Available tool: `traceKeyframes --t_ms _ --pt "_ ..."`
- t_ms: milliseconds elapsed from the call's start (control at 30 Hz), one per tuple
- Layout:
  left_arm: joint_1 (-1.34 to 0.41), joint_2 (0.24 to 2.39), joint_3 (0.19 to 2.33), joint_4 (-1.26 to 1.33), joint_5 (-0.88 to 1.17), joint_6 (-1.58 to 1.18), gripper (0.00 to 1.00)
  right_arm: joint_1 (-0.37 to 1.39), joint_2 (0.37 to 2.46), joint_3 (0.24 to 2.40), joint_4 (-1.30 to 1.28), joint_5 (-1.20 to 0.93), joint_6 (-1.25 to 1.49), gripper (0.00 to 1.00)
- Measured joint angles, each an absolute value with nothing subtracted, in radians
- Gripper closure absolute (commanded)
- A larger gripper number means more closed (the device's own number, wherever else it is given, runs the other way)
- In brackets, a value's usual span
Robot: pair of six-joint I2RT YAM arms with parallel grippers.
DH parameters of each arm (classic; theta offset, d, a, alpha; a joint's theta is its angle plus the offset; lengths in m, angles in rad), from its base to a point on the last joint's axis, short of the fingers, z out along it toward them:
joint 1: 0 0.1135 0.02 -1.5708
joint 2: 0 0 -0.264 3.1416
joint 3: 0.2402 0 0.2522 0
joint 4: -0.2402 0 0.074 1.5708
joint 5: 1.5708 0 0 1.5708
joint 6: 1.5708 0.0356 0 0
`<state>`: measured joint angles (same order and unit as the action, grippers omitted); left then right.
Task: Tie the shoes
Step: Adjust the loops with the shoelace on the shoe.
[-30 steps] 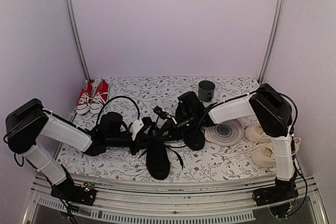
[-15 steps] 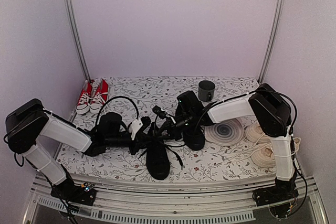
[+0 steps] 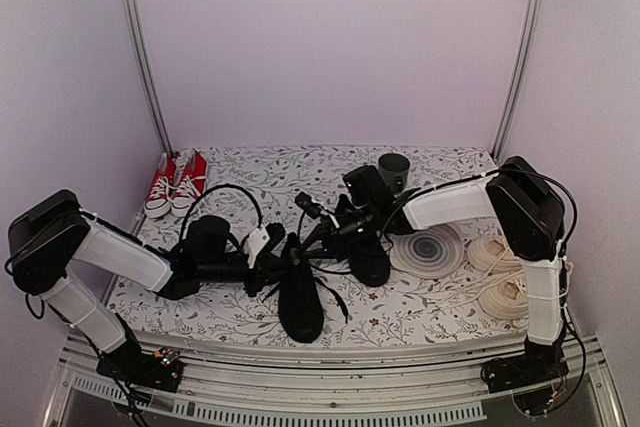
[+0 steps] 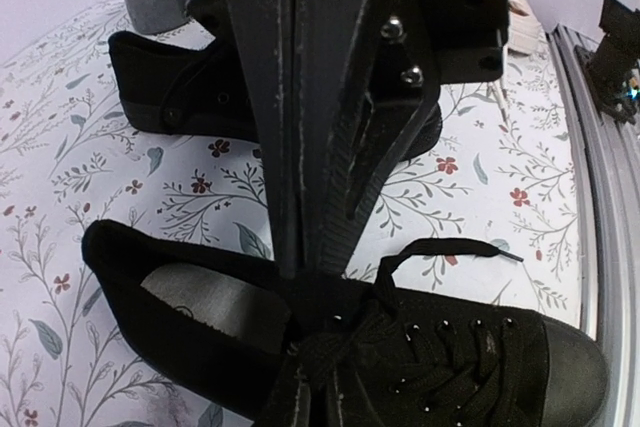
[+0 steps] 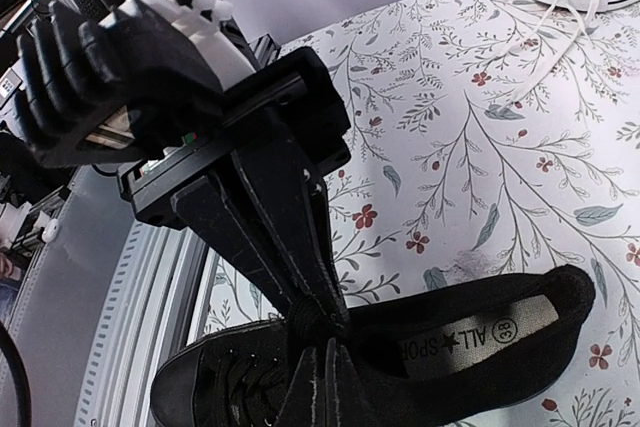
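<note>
**A:** Item one, the fingers?

**B:** Left gripper [image 4: 310,247]: black jaws all but closed, tips down at the lace knot of the near black low-top canvas sneaker [image 4: 400,357]; a strand appeared pinched, though black on black left that uncertain. Right gripper [image 5: 315,322]: jaws fully closed, tips at the same knot from the opposite side.

**A:** Item two, the shoe relative to them?

**B:** Directly beneath both sets of tips. Long axis ran toward the table's near edge, toe nearest the arm bases [image 3: 300,322], heel opening away. One thin black lace end [image 4: 450,247] lay loose on the white floral tablecloth [image 4: 60,177] beside the eyelets. The second black sneaker [image 3: 368,259] lay just behind, on the right.

**A:** Nearer arm?

**B:** Neither, by my judgement; both met over the tongue.

**A:** Pose?

**B:** Left arm [image 3: 120,252] stretched low, inward from the left; right arm [image 3: 450,205] reached inward from the right, wrist higher.
</note>
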<state>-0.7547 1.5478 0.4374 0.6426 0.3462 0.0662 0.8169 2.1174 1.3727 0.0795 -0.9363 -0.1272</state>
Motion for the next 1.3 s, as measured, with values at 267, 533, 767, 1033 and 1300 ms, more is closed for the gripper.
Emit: traceKeyframes --t_ms 267,533,767,1033,1300 --pt "-0.754 1.549 0.437 0.661 0.347 0.066 1.00 0.817 2.117 1.373 0.085 -0.951 -0.120 0.77" --pt "-0.754 1.552 0.437 0.679 0.350 0.055 1.00 0.833 2.117 1.370 0.090 -0.949 -0.128 0.75" --pt "-0.754 1.557 0.437 0.694 0.351 0.047 1.00 0.853 2.117 1.370 0.090 -0.926 -0.127 0.80" --pt "-0.751 1.567 0.437 0.702 0.359 0.033 1.00 0.854 2.117 1.370 0.090 -0.889 -0.116 0.99" --pt "-0.748 1.596 0.439 0.721 0.353 0.025 1.00 0.855 2.107 1.340 0.099 -0.919 -0.109 0.99"
